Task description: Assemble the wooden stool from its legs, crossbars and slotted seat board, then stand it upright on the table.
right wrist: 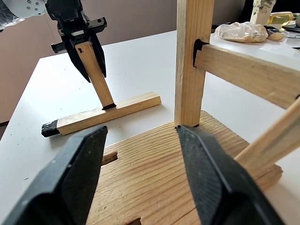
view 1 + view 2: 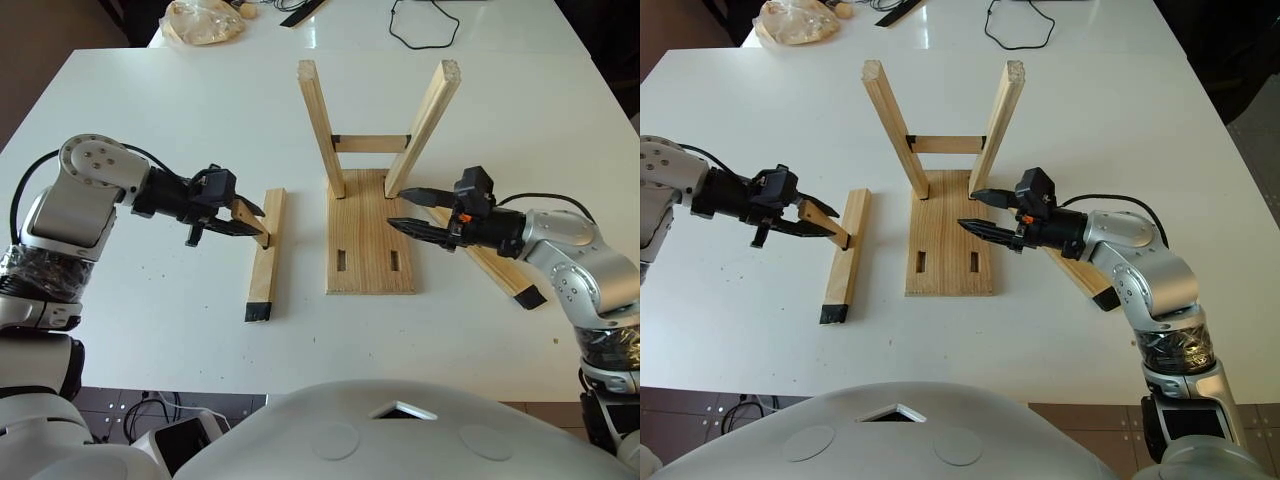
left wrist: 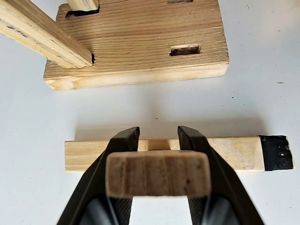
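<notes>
Nearest us, left of the surface's middle, a loose leg (image 2: 266, 258) lies flat, our left hand (image 2: 253, 222) clamped on the crossbar (image 1: 96, 75) slanting up from it. Mid-surface, the seat board (image 2: 368, 255) holds two fitted legs (image 2: 320, 120); our right hand (image 2: 397, 208) hangs parted at its right edge.

A broad white tabletop (image 2: 150, 330) fills most of the frame, and a second white tabletop (image 2: 520, 25) adjoins it along the top. At the upper left of that far surface lies a crumpled clear plastic bag with tan contents (image 2: 203, 20). Just right of it are a small yellowish round object (image 2: 246, 10) and a black flat strip (image 2: 300, 12). A thin black cable (image 2: 425, 46) loops at the upper centre.
</notes>
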Robot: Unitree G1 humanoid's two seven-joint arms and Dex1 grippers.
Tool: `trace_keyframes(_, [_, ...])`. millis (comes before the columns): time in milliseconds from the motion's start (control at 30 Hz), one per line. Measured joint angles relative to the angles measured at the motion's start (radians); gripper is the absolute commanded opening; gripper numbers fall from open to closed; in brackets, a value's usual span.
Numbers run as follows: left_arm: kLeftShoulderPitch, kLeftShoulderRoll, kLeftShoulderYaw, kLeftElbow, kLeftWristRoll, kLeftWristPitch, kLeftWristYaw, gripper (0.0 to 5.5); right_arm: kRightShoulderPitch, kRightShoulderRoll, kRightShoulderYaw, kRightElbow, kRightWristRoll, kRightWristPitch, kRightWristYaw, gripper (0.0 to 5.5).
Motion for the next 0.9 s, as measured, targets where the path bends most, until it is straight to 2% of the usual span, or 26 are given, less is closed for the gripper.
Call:
trace_keyframes(333, [0.044,-0.036,0.037,0.001,-0.044,0.012,0.048,1.29,0.001,-0.002,0.002,0.002,-0.011,-0.005,0.001,2.74])
trace_keyframes(367, [0.047,-0.041,0.041,-0.001,-0.050,0.029,0.057,1.58,0.001,-0.002,0.004,0.005,-0.018,-0.011,0.001,2.74])
trace_keyframes(500, [0.099,-0.085,0.020,0.006,-0.047,0.083,0.092,2.14,0.004,-0.006,0.011,0.014,-0.042,-0.020,0.001,2.74])
trace_keyframes(767, [0.121,-0.088,0.036,-0.025,-0.047,0.101,0.120,3.32,0.002,-0.007,0.018,0.034,-0.050,-0.030,0.015,2.74])
trace_keyframes(900, [0.146,-0.091,0.063,-0.037,-0.060,0.101,0.142,3.35,-0.001,-0.012,0.018,0.038,-0.054,-0.036,0.024,2.74])
